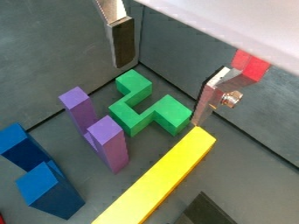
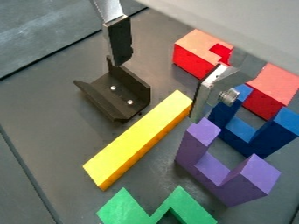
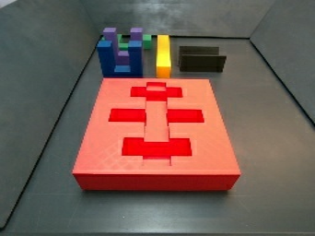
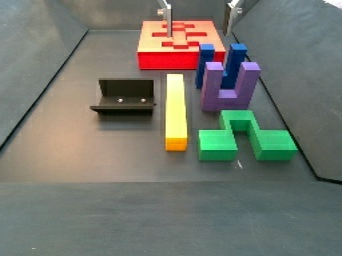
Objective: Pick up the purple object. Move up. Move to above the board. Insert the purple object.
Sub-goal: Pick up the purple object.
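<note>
A: Where is the purple object (image 4: 225, 88) found, and is anything held?

B: It is seen upright on the floor, prongs up, between the blue block (image 4: 235, 60) and the green block (image 4: 242, 138), with the yellow bar (image 4: 174, 110) alongside. The board (image 4: 150, 42) lies further back, well apart from it. Nothing is held: the gripper (image 1: 160, 94) hangs above the pieces with its jaws apart, and only floor and the green block are seen between the fingers (image 1: 121, 42).

A: So the picking up is not yet begun. How should it be done well?

B: The gripper should first be centred over the purple object (in a wrist view it appears off to the side of it). It should be lowered straight, with the jaws kept wide until the pads are beside the piece. The blue block looks very close, so the closing direction should probably be chosen where free room is left. A level, centred grasp is advised, since a tilted piece may be hard to insert later.
</note>
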